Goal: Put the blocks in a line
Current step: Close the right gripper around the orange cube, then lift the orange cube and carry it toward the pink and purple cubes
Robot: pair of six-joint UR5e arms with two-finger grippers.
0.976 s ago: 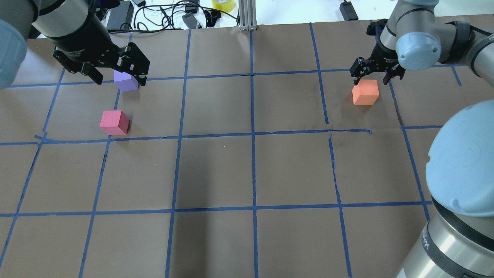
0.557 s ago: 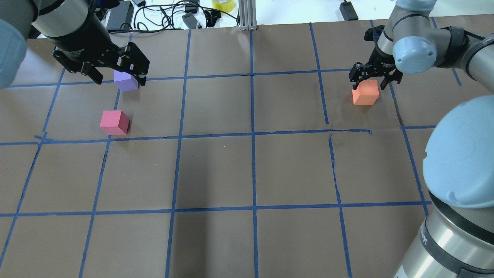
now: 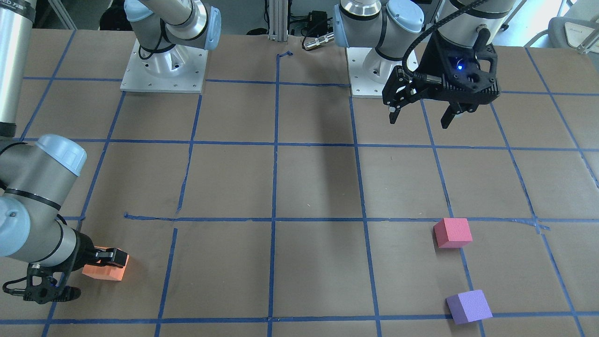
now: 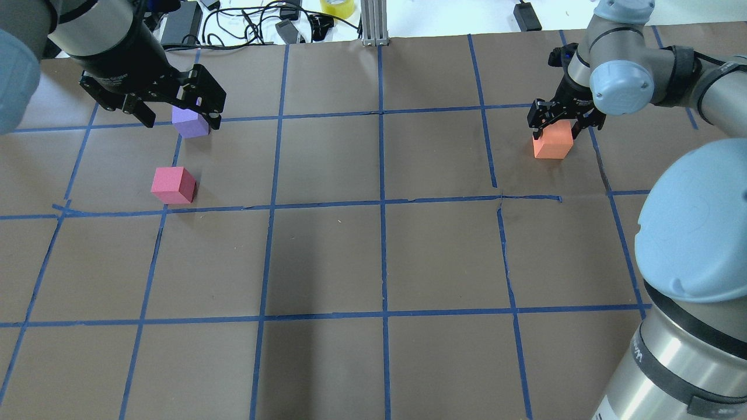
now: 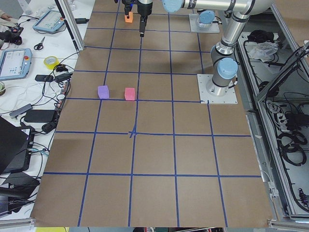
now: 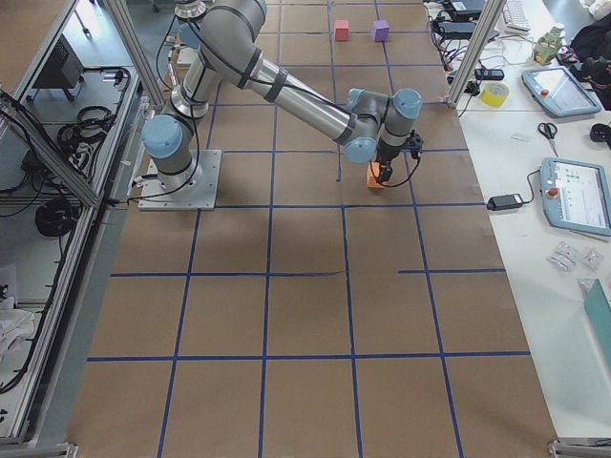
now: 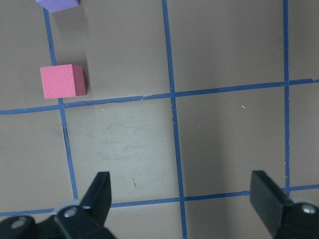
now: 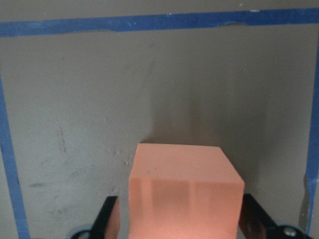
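Note:
The orange block sits at the far right, also in the front view and filling the right wrist view. My right gripper is low over it, open, with one finger on each side of the block. The purple block and the pinkish-red block lie close together at the far left, also in the front view: purple, pinkish-red. My left gripper is open and empty, held high above the table, apart from both.
Brown paper with a blue tape grid covers the table. Cables, adapters and a tape roll lie beyond the far edge. The two arm bases stand at the robot's side.
My right gripper has come down, so its fingers now straddle the orange block. The left arm and the blocks have not moved.

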